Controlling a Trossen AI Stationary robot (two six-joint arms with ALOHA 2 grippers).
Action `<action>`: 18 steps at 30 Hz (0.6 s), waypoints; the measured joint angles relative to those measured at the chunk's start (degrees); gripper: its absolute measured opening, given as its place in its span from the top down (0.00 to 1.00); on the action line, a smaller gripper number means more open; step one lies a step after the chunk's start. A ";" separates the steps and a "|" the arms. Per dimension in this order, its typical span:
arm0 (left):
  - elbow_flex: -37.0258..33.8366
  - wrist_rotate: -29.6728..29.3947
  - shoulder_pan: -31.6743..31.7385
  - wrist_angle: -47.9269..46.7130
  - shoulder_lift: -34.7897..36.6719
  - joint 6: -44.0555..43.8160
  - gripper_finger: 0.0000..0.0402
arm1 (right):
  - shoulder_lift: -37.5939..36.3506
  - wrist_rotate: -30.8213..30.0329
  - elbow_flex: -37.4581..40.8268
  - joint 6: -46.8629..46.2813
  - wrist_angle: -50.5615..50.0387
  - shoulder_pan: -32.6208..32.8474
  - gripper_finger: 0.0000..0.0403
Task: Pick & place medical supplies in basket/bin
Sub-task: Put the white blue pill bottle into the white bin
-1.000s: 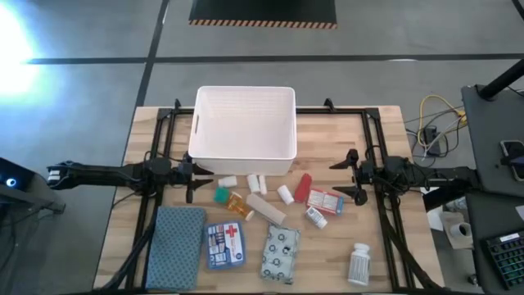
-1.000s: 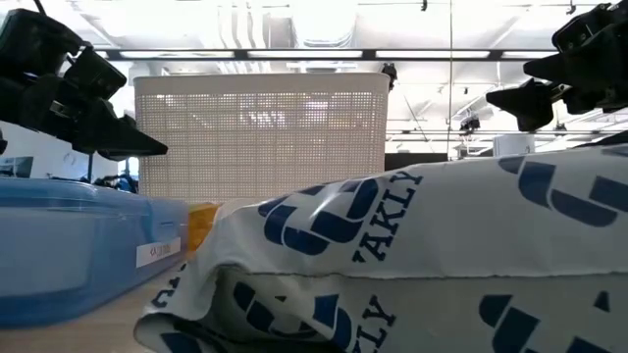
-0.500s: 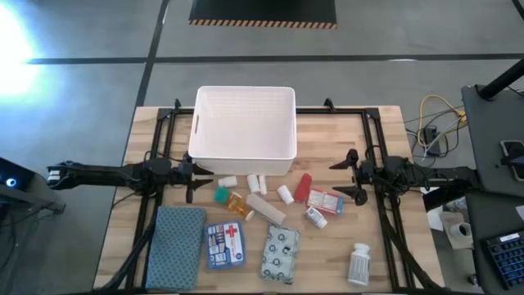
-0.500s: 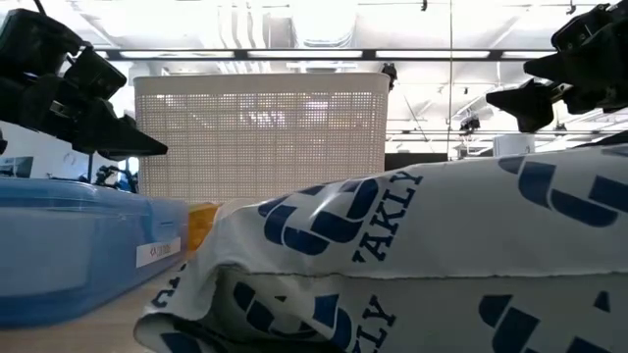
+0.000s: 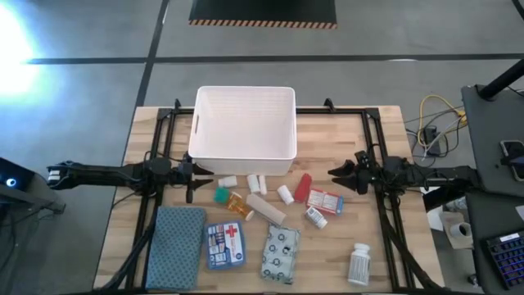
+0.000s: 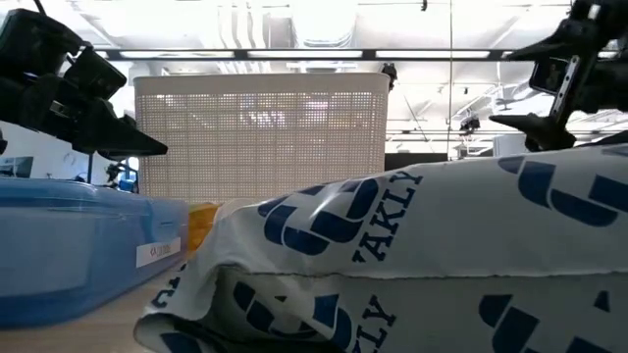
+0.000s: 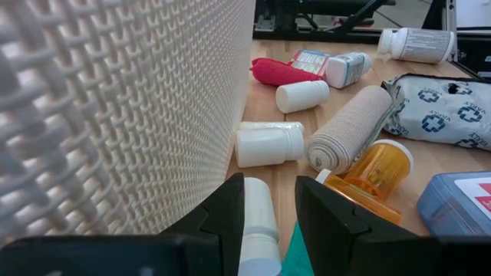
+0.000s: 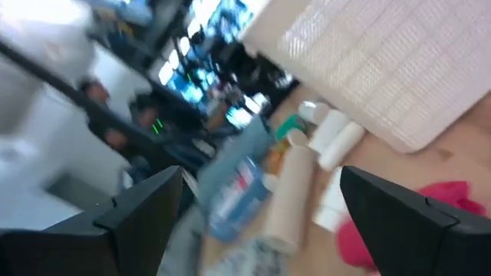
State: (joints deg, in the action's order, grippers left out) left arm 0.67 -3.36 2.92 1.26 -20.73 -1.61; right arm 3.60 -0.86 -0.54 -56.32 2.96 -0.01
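The white bin point(image 5: 244, 131) is set at the far middle of the table point(image 5: 377, 147), and nothing is seen inside it in the high view, so the task is judged to be at its beginning. The supplies are spread on the wood in front of the bin: small white bottles point(image 5: 255, 182) just beside its near wall, an orange vial point(image 5: 240, 205), a bandage roll point(image 5: 267, 210), a red tube point(image 5: 303, 186), a red-white box point(image 5: 326, 201), a first-aid pouch point(image 5: 224, 244), a patterned packet point(image 5: 280, 253) and a larger white bottle point(image 5: 359, 263) well apart near the right edge. A folded cloth point(image 5: 175, 248) lies at the near left.

The left gripper point(image 5: 196, 178) is held low at the bin's near left corner, with its fingers point(image 7: 227, 216) parted and empty; a white bottle point(image 7: 257, 222) lies between them in the left wrist view, probably as the first thing to be picked.

The right gripper point(image 5: 337, 174) is held above the table, just right of the red tube and the box. Its fingers are spread wide and nothing is gripped. The right wrist view is blurred, so its exact aim cannot be told, but the opening is pointed toward the cluster of supplies, while the gripper twists in place.
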 joint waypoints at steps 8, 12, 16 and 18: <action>0.00 0.00 -0.02 0.00 0.00 0.00 0.75 | -0.04 -17.28 0.00 -8.46 10.07 0.00 0.13; 0.00 0.01 0.00 0.00 0.00 0.00 0.75 | 0.45 -23.37 0.00 -2.36 18.90 0.02 0.14; 0.00 0.00 0.00 0.00 0.02 0.00 0.75 | 1.89 -26.09 0.00 0.70 25.90 0.00 0.14; 0.00 0.00 -0.01 0.01 0.04 -0.01 0.75 | 3.02 -26.41 0.00 1.08 30.54 0.00 0.13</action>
State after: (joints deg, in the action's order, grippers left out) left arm 0.67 -3.36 2.91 1.26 -20.69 -1.62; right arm 6.62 -27.26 -0.54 -55.24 33.50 -0.01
